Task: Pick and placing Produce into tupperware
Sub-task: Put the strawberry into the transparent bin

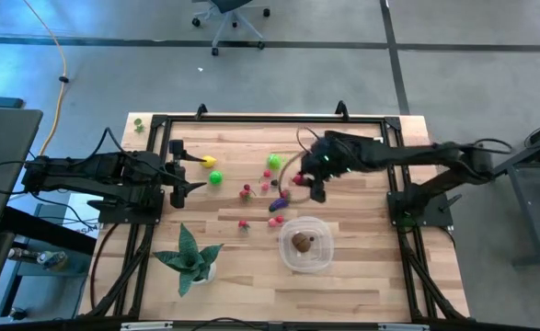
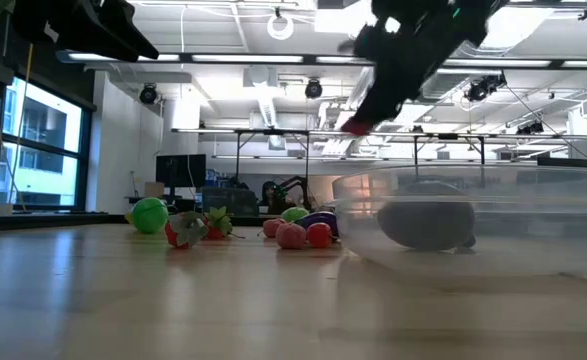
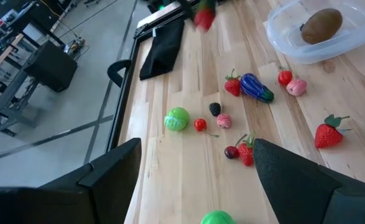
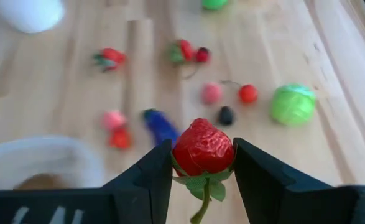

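While the right gripper (image 4: 202,163) carries a strawberry (image 4: 203,149) pinched in its jaws, it hangs beside the tupperware (image 1: 304,245), lifted clear of the desk (image 1: 361,267) for transfer.
Left gripper (image 1: 179,169) waits well apart from the tupperware, jaws spread; loose produce (image 1: 271,188) lies between.

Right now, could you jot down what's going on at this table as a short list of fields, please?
right end effector: above the table near the tupperware, shut on a red strawberry
left end effector: open, waiting at the table's left side
tupperware: clear, square, holding one brown piece
loose produce: purple eggplant, green ball, red and pink pieces on the wood
other: potted plant
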Motion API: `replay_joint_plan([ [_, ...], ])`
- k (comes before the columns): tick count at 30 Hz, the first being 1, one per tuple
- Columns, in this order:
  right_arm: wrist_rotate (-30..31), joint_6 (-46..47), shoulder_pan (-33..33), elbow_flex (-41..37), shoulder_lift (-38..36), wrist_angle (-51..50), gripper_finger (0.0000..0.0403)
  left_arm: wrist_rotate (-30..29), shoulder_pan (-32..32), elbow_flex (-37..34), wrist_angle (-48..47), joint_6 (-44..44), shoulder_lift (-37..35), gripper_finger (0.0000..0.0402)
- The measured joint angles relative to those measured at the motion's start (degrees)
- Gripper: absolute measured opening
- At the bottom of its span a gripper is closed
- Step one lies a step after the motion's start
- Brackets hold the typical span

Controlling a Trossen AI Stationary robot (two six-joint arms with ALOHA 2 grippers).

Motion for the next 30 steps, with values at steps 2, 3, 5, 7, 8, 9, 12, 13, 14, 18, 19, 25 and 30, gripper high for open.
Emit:
replay_joint_plan([
  [2, 4.24, 4.43, 4.74, 0.00, -2.69, -3.18, 0.0140, -0.02, 0.00, 0.00, 0.02, 0.01, -0.01, 0.0299],
  [3, 6.54, 7.05, 7.14, 0.00, -3.58, -4.89, 0.0140, -0.02, 0.00, 0.00, 0.02, 0.01, -0.02, 0.0299],
  [5, 10.69, 12.44, 11.90, 0.00, -4.31, -8.19, 0.0140, 0.00, 0.00, -0.02, 0.02, 0.00, 0.00, 0.0299],
  [7, 14.50, 17.27, 16.54, 0.00, -3.66, -10.58, 0.0140, 0.00, 0.00, -0.02, 0.02, 0.00, 0.00, 0.0299],
  [8, 16.13, 19.42, 18.55, 0.00, -2.87, -11.15, 0.0140, -0.02, -0.01, -0.02, 0.02, 0.00, -0.01, 0.0299],
  [9, 17.48, 21.18, 20.32, 0.00, -1.91, -11.52, 0.0140, -0.02, 0.00, 0.00, 0.02, 0.00, -0.01, 0.0299],
  [12, 20.16, 25.50, 24.13, 0.00, 1.67, -12.18, 0.0140, -0.02, 0.00, 0.00, 0.04, -0.01, -0.02, 0.0299],
  [13, 20.58, 26.72, 24.95, 0.00, 3.03, -12.44, 0.0140, 0.00, 0.00, 0.00, 0.02, 0.01, 0.00, 0.0299],
  [14, 20.63, 27.79, 25.62, 0.00, 4.44, -12.69, 0.0140, -0.01, -0.01, -0.01, 0.00, -0.01, -0.02, 0.0299],
  [18, 20.44, 31.02, 27.64, 0.00, 9.25, -12.16, 0.0140, -0.02, 0.00, -0.01, 0.01, 0.00, -0.02, 0.0299],
  [19, 20.27, 31.98, 28.14, 0.00, 10.26, -11.79, 0.0140, -0.01, 0.00, 0.00, 0.02, 0.00, -0.01, 0.0299],
  [25, 18.96, 34.91, 30.28, 0.00, 14.56, -9.53, 0.0140, -0.02, 0.00, 0.00, 0.02, 0.02, -0.02, 0.0299],
  [30, 18.58, 35.28, 30.63, 0.00, 17.14, -8.34, 0.0140, 0.00, 0.00, -0.02, 0.02, 0.00, 0.00, 0.0299],
])
